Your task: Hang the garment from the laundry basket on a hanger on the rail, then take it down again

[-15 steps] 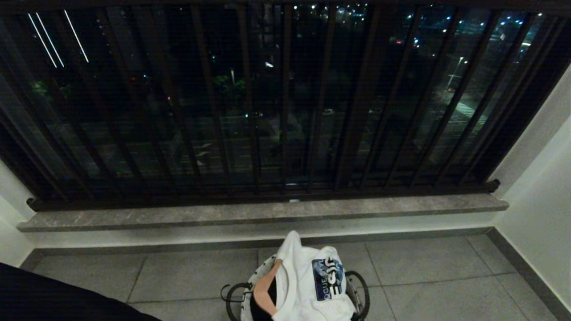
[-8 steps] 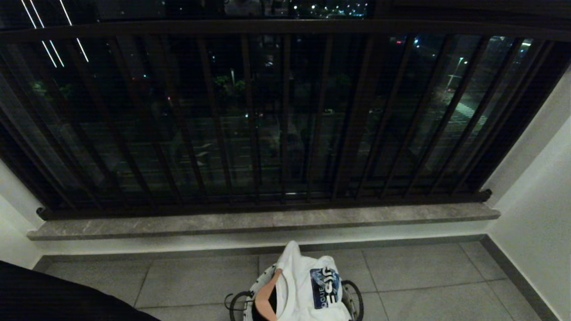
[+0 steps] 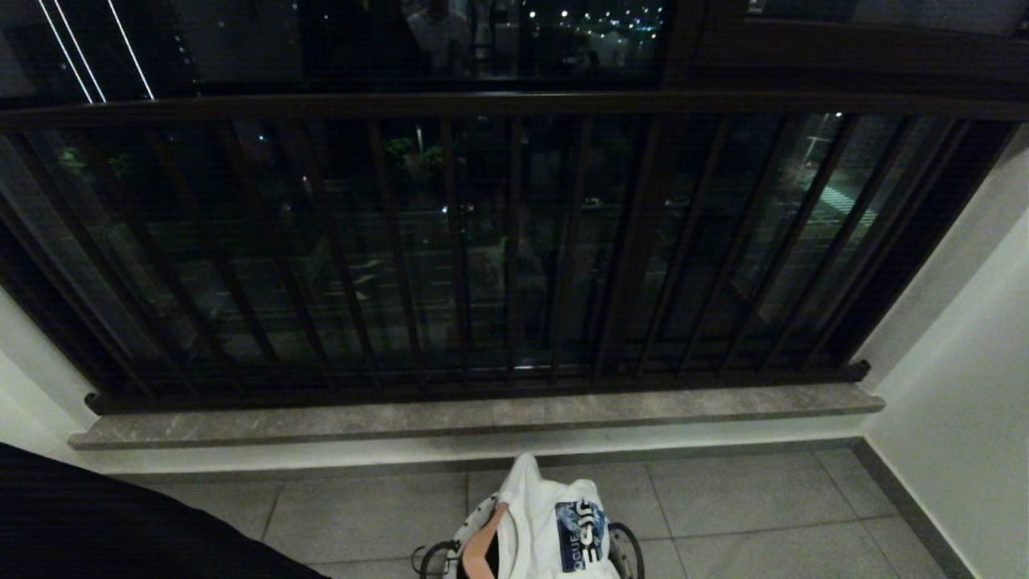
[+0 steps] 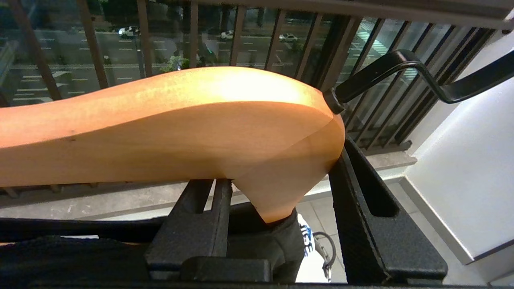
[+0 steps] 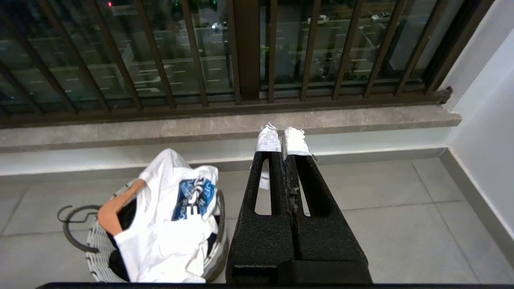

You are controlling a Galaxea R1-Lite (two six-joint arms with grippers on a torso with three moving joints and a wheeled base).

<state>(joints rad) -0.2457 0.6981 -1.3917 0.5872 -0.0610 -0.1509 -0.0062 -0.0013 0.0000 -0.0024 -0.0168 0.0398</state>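
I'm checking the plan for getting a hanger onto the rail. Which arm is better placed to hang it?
Left. Its gripper already holds a wooden hanger, hook free. The right gripper is shut, empty, above the floor beside the basket.

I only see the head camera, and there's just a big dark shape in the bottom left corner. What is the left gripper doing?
Observer: The left gripper is clamped on a tan wooden hanger with a black metal hook.
Operator: Where's the other gripper?
Observer: The right gripper is shut and empty, over the grey tiled floor beside the pale round laundry basket.
Operator: What do its fingers look like?
Observer: Black, with the fingertips wrapped in white tape.
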